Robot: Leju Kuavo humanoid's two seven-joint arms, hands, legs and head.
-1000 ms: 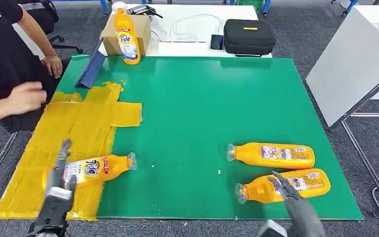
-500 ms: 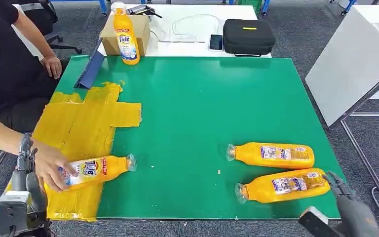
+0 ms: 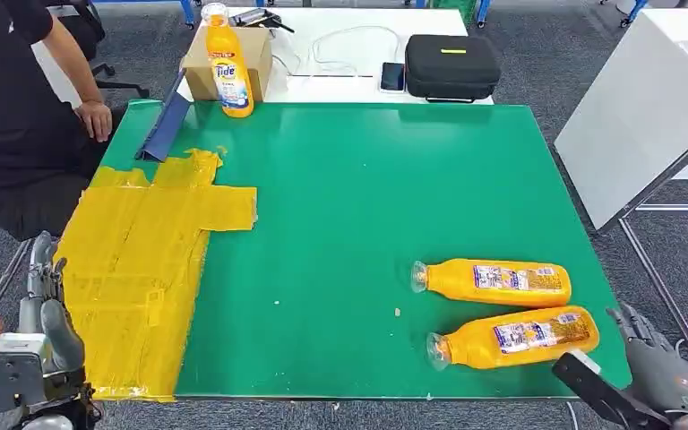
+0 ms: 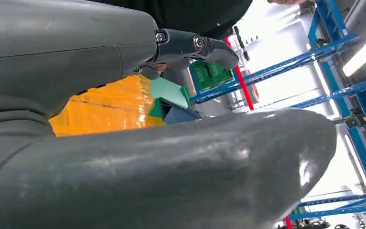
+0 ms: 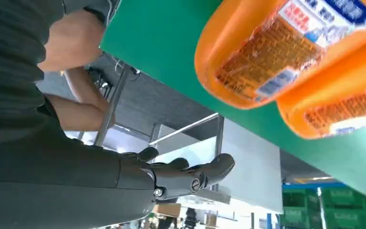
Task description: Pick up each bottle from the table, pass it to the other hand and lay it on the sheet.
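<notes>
Bottles point(image 3: 493, 281) lie beside the open, empty right hand point(image 3: 649, 354); left hand point(image 3: 43, 300) empty beside yellow sheet point(image 3: 134, 269).

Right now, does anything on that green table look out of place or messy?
The yellow sheet looks patched together, wrinkled, with ragged edges. Two orange bottles lie on their sides, while a third bottle stands upright at the far edge.
</notes>
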